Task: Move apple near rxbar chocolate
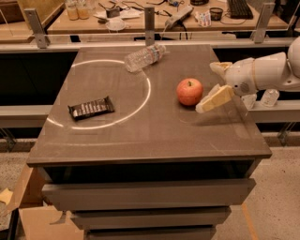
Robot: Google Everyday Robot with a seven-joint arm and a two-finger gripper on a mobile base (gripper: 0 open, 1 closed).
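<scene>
This looks like a robotics lab or workshop, not anyone's home. A grey bench [140, 140] with plain drawers [150, 193] under it stands on a speckled hard floor [276, 201], with a cardboard box [35, 222] at its foot. Behind it, past a rail on metal posts [149, 21], a wooden worktop [75, 26] is cluttered with a keyboard [239, 8], loose cables [132, 6] and small jars [77, 9]. A white robot arm [267, 70] reaches in from the right. Its pincer [215, 83] is spread open over the bench's right side, just beside an apple [190, 91]. A bright ring of light [148, 93] lies across the benchtop, and the surroundings are dim.
</scene>
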